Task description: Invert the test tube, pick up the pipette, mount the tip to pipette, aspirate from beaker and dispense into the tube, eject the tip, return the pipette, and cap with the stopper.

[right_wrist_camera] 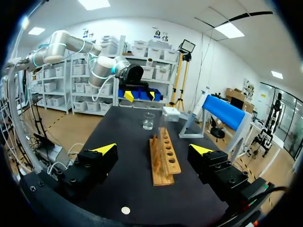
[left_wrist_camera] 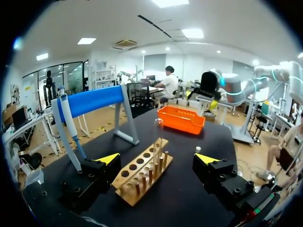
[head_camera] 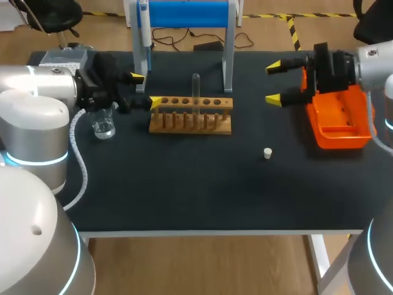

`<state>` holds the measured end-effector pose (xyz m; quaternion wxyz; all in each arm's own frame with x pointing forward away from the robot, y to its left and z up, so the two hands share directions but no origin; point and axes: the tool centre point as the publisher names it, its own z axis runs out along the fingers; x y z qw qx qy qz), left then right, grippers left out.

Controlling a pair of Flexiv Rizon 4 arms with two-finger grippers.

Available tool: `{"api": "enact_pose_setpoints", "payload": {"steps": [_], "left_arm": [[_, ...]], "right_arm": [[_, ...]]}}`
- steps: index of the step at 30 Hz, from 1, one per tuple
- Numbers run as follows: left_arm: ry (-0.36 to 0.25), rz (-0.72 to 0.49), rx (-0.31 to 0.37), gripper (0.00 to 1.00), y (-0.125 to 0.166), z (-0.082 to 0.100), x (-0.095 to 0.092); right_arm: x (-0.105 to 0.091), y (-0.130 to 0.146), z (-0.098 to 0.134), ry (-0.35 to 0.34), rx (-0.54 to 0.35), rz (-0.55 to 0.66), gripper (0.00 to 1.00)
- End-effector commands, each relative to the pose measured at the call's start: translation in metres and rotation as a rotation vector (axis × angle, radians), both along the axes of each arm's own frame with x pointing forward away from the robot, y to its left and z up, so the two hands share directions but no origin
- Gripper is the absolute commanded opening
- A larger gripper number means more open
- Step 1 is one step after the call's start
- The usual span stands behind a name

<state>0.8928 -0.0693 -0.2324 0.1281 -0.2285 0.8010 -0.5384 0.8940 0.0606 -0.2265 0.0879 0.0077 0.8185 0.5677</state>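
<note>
Fingers apart, the left hand (head_camera: 146, 90) and right hand (head_camera: 273, 82) flanked the test tube (head_camera: 196, 87) (best gripped squarely mid-length before turning) near the far edge of the table (head_camera: 184, 190).

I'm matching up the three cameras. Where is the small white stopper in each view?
Head view: stopper lies right of the rack, nearer the camera.
Left wrist view: stopper lies just ahead of one yellow tip of the left end effector, beside the rack.
Right wrist view: stopper lies under the right end effector, short of the rack.
Shared landmark: the rack.
</note>
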Motion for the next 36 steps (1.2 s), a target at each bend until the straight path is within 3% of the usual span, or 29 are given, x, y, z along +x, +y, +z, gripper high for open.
{"api": "enact_pose_setpoints", "payload": {"steps": [1, 13, 24, 36], "left_arm": [[-0.004, 0.002, -0.004, 1.0, 0.0, -0.001, -0.001], [-0.004, 0.002, -0.004, 1.0, 0.0, -0.001, -0.001], [-0.004, 0.002, -0.004, 1.0, 0.0, -0.001, -0.001], [-0.004, 0.002, -0.004, 1.0, 0.0, -0.001, -0.001]], "right_arm": [[0.015, 0.024, -0.013, -0.003, 0.012, 0.04, 1.0], [0.034, 0.074, -0.026, -0.023, 0.098, 0.129, 1.0], [0.051, 0.111, -0.036, 0.064, 0.21, 0.199, 1.0], [0.056, 0.14, -0.043, 0.151, 0.326, 0.273, 1.0]]}}
